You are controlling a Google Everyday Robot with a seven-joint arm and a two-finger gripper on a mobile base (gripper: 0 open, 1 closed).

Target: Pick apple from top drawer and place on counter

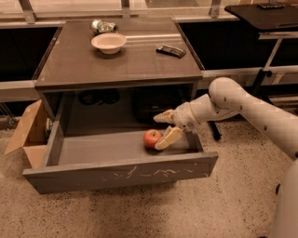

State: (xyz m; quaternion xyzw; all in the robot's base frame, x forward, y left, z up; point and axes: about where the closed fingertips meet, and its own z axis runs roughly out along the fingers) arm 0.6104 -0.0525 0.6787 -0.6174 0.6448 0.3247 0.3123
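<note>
The top drawer (121,173) of the grey cabinet is pulled out, its scratched front facing me. The red apple (151,138) lies on the drawer floor toward the right side. My gripper (164,128) reaches in from the right, open, its pale fingers (168,138) spread just right of the apple; the lower finger lies against the apple's right side and the upper finger sits above and behind it. The dark counter (70,65) tops the cabinet.
On the counter stand a pale bowl (108,42), a crumpled shiny object (102,25) and a small dark device (170,50). An open cardboard box (27,135) sits on the floor at the left. A black desk (260,14) stands at the back right.
</note>
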